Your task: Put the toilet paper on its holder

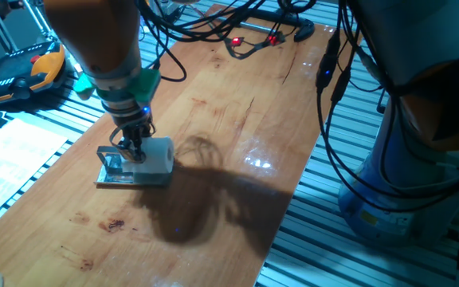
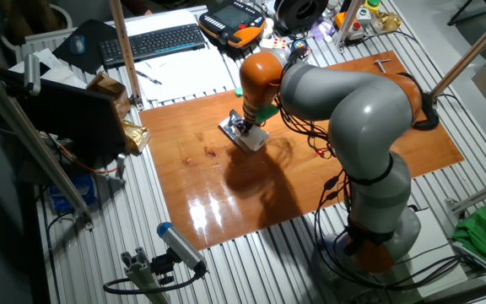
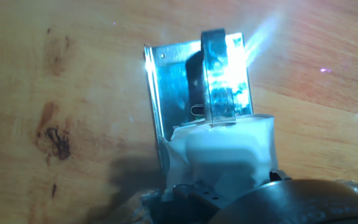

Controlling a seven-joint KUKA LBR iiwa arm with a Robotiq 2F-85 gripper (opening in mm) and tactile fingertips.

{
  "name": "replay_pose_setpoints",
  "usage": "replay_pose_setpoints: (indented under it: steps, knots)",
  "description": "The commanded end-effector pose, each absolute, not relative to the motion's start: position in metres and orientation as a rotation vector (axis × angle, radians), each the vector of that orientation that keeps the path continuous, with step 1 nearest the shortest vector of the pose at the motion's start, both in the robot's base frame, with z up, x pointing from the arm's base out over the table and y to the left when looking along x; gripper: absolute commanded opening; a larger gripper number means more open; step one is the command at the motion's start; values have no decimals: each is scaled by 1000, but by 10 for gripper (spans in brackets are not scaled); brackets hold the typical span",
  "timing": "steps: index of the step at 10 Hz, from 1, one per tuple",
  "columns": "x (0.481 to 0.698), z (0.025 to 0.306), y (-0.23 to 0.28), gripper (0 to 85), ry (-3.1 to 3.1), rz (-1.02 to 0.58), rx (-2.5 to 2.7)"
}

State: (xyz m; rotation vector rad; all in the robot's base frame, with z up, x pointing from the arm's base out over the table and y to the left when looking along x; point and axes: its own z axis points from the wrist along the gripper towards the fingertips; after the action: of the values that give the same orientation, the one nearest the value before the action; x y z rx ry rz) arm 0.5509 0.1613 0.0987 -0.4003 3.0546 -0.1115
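The white toilet paper (image 1: 158, 156) lies on its side on the shiny silver holder (image 1: 111, 175) at the left of the wooden table. In the hand view the holder's raised bar (image 3: 219, 74) runs from the plate's (image 3: 169, 87) far edge into the end of the toilet paper (image 3: 222, 155). My gripper (image 1: 135, 148) stands straight down over the roll's left end, with its fingers about half open, gripping the paper. In the other fixed view the gripper (image 2: 245, 128) sits over the toilet paper (image 2: 256, 138) and the holder (image 2: 229, 125).
Black cables (image 1: 213, 32) lie at the table's far end. An orange-and-black pendant (image 1: 22, 72) lies off the table's left edge. A keyboard (image 2: 154, 40) and papers lie behind the table. The robot base (image 2: 378, 228) stands at the table's side.
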Motion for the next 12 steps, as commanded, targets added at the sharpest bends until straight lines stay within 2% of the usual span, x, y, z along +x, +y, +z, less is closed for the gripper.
replay_pose_setpoints:
  steps: [1,5,12]
  knots:
    - [554,98,163,7,3055,-114,-391]
    - [567,107,176,7,3077,-129,-345]
    - [575,100,180,7,3066,-147,-321]
